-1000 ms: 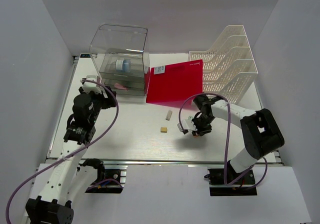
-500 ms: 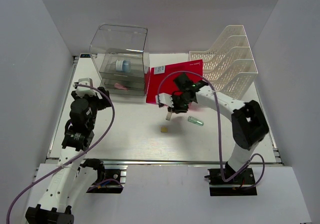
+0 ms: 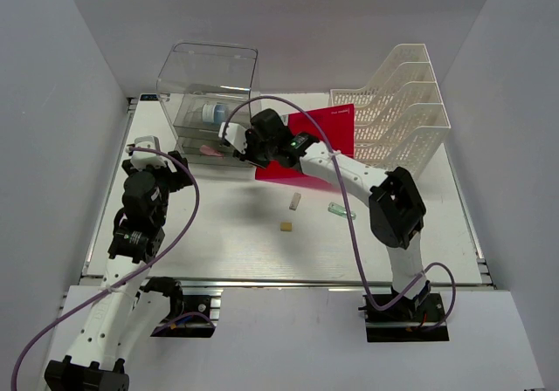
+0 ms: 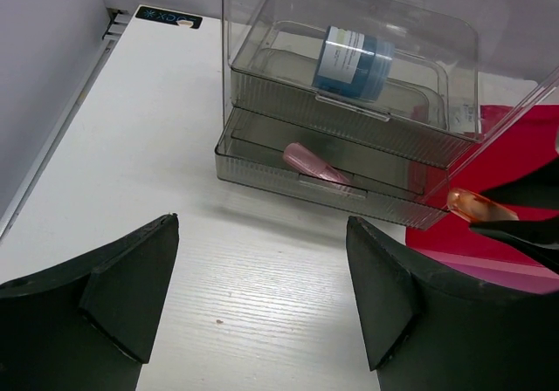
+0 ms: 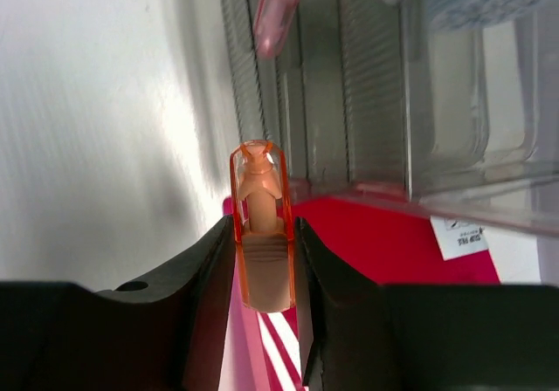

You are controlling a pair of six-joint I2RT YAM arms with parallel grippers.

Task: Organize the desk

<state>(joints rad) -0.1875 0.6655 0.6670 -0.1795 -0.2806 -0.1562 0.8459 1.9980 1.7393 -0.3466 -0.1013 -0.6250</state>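
Right pincer (image 5: pixel 262 234), jaws half-closed on a small orange capped piece (image 5: pixel 259 177), hovers beside the clear drawer box (image 3: pixel 208 85) at the back of the white desk (image 3: pixel 227 234), seemingly bound for its pulled-out lower drawer (image 4: pixel 323 177). Nearby, left pincer (image 4: pixel 262 234) hangs empty, jaws wide.

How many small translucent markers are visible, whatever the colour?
3: pink marker in the lower drawer; orange marker held in the right gripper; green marker lying on the desk. Others may be hidden.

On the desk (image 3: pixel 218 234), drawer box (image 3: pixel 208 85) stands left of folder (image 3: pixel 334 129) and file rack (image 3: pixel 403 103).
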